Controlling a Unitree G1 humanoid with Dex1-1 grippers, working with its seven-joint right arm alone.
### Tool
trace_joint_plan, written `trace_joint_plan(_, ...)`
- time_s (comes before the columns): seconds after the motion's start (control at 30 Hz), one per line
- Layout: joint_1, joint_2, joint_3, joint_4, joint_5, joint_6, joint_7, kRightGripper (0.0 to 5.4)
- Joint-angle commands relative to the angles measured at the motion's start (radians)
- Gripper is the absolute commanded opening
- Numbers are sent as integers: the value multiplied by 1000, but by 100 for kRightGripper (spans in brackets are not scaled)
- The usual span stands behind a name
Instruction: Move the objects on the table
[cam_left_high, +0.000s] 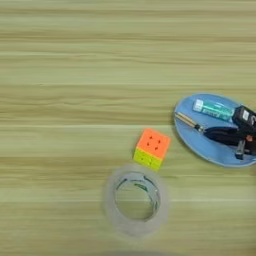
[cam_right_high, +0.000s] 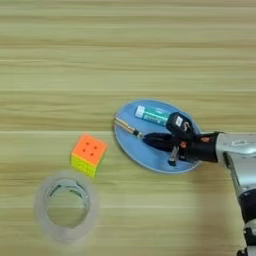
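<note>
Gripper (cam_right_high: 150, 140) over blue plate (cam_right_high: 131, 147), fingers pinched on stick (cam_right_high: 127, 128); tube (cam_right_high: 151, 115) beside; cube (cam_right_high: 89, 154), tape ring (cam_right_high: 66, 206) apart on table (cam_right_high: 125, 50).

- Your gold-brown stick (cam_right_high: 127, 126) lies flat at the blue plate's (cam_right_high: 131, 147) left rim, dark tip pointing right.
- Your white tube (cam_right_high: 151, 115) with green label rests lengthwise on the plate's far side.
- Your puzzle cube (cam_right_high: 89, 154) sits orange-face-up on the table (cam_right_high: 125, 55), left of the plate.

The right arm (cam_right_high: 240, 150) is reaching in from the right edge, its silver forearm lying nearly level. The black gripper (cam_right_high: 150, 140) is pointing left, its two fingers (cam_right_high: 159, 140) lying close together, tips nearly meeting.
</note>
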Motion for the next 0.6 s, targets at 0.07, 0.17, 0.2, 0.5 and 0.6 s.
trace_joint_plan(0.07,-40,-34,-60,-118,57,25,-32,10)
trace_joint_plan(0.17,-32,-34,-70,-156,72,39,-34,10)
trace_joint_plan(0.2,-27,-34,-72,-169,77,44,-31,10)
trace_joint_plan(0.5,34,-55,-90,-298,119,94,15,10)
trace_joint_plan(0.6,58,-64,-100,-343,132,112,30,10)
